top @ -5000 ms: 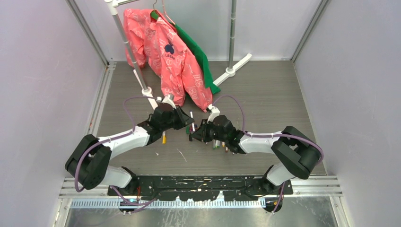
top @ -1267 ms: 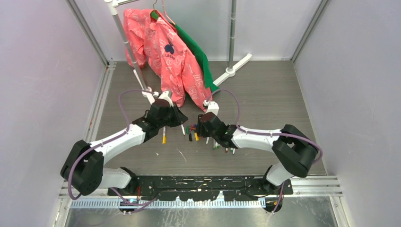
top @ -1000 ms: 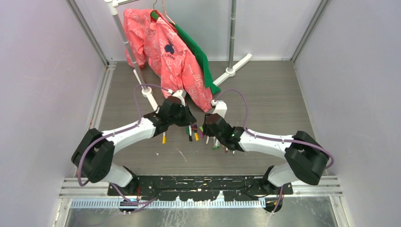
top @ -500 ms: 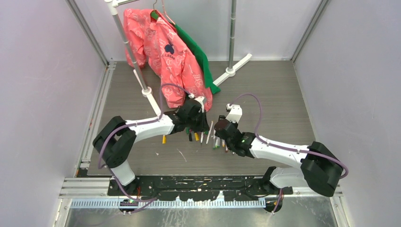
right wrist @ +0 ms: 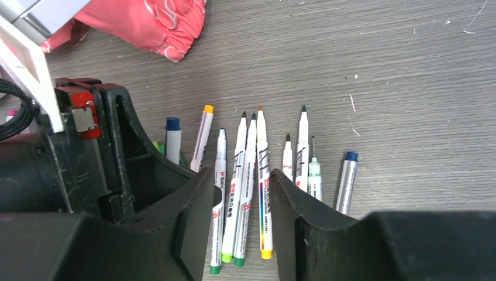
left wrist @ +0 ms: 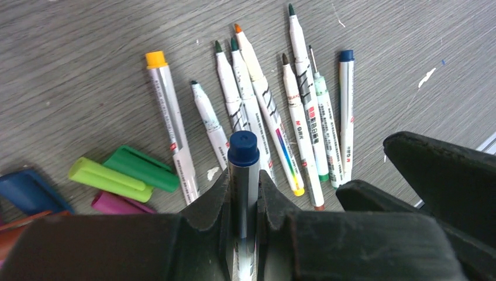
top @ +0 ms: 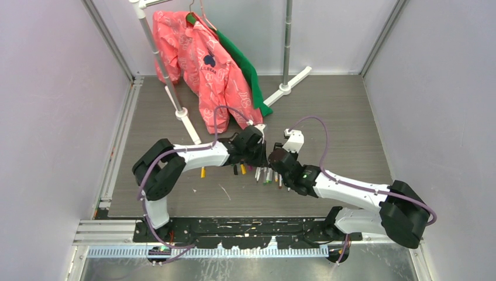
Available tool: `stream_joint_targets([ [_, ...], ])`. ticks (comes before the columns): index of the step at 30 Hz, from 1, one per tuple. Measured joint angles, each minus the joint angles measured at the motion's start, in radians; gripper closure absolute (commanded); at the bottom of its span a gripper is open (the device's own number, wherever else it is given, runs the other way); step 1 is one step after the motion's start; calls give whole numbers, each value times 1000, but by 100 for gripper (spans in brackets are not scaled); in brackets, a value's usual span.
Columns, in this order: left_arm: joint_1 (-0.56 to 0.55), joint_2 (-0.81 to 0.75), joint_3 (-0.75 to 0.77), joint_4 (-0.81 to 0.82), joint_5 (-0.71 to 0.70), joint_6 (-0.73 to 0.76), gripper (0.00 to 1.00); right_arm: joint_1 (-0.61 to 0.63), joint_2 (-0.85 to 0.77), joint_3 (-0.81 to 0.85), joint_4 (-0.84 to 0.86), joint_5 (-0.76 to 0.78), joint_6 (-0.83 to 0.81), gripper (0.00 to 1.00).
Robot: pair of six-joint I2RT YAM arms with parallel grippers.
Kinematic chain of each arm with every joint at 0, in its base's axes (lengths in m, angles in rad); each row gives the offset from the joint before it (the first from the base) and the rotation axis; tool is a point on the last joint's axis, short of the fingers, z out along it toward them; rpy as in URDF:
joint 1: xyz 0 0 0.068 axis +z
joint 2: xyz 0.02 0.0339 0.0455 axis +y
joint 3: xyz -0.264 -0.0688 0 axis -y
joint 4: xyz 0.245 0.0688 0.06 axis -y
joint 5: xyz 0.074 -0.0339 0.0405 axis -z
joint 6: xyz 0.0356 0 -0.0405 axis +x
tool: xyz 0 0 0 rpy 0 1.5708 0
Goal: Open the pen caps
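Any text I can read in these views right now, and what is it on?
"LILBEAR", as best it reads: on the pink jacket, under a dark logo.
Print on the white pen barrels: too small and blurred to read.
Nothing else legible.

A robotics lab test cell: plain pale walls (top: 52, 117) are enclosing a grey surface (top: 339, 111), and two robot arms (top: 351, 190) are standing bolted to a near base plate (top: 245, 225).
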Motion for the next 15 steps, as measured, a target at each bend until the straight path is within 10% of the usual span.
stream_joint_targets([
  [15,-11,51,38,-32,-25,-18,76,-2,-19,-7,-9,4,-1,54],
])
